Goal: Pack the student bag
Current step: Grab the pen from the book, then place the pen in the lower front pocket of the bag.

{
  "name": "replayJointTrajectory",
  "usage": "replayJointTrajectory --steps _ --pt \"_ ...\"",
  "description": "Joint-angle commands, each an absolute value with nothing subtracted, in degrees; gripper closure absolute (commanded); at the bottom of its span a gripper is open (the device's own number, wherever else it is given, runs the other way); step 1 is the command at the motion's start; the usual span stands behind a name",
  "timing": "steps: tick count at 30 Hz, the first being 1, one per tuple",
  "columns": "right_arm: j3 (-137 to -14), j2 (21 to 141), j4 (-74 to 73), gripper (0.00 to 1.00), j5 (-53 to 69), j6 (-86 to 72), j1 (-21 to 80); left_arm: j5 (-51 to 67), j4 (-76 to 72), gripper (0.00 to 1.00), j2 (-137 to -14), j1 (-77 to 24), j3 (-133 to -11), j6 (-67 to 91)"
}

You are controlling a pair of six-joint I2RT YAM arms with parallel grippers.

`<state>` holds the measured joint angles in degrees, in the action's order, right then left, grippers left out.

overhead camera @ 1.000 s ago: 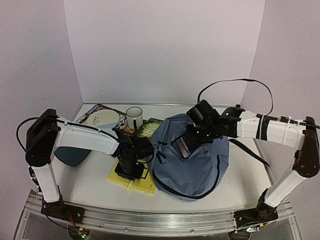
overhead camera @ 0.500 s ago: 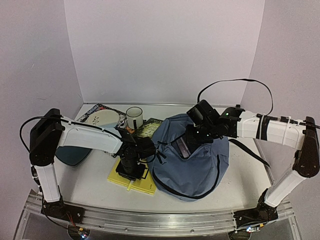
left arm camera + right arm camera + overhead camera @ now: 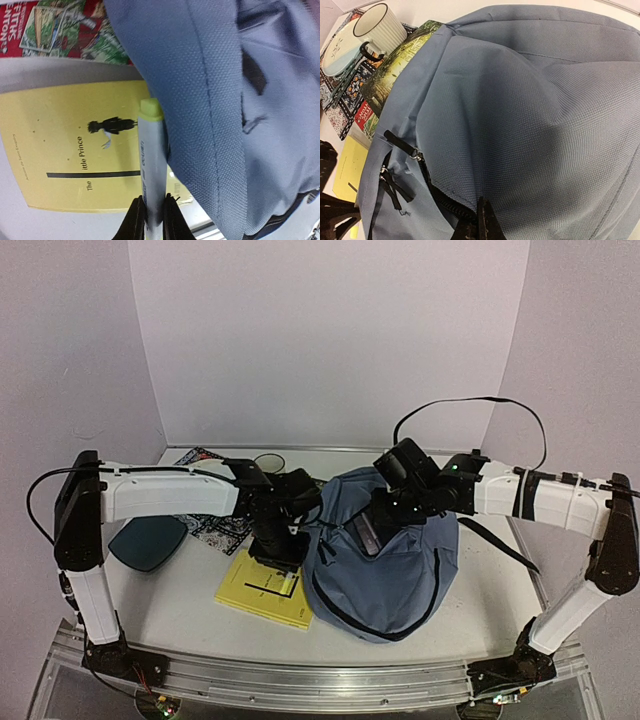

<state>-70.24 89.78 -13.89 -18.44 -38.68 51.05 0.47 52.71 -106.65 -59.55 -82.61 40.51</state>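
Only the left wrist view reveals the left end effector [image 3: 152, 222] clamped on a yellow-capped white pen [image 3: 151, 165] over the yellow book [image 3: 70, 155]. The right wrist view shows the right end effector [image 3: 481, 225] pinching the zipper edge of the blue-grey student bag [image 3: 520, 100], slumped right of centre on the desk [image 3: 180, 610].

we log a soft blue-grey fabric backpack [image 3: 390, 585] slumped on the white table [image 3: 180, 610], right of centre, front face up. dark zipper arcs across its front; upper zip parted. black strap [image 3: 495, 540] trails off rightward.
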Motion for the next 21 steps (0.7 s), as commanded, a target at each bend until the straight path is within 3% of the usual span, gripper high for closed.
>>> replayJointTrajectory --steps 1,8,21 --pt "-73.3 89.32 -11.64 1.0 -16.46 -37.67 51.5 4.97 51.09 0.99 -104.06 -59.41 -90.4 37.74" --pt "-73.11 88.91 -10.65 1.0 -15.17 -37.6 51.49 15.12 48.41 1.0 -110.04 -59.42 -99.16 34.63" --pt "-71.89 87.45 -10.38 1.0 -14.95 -38.21 51.49 4.1 52.03 1.0 -99.59 -55.46 -93.08 38.35"
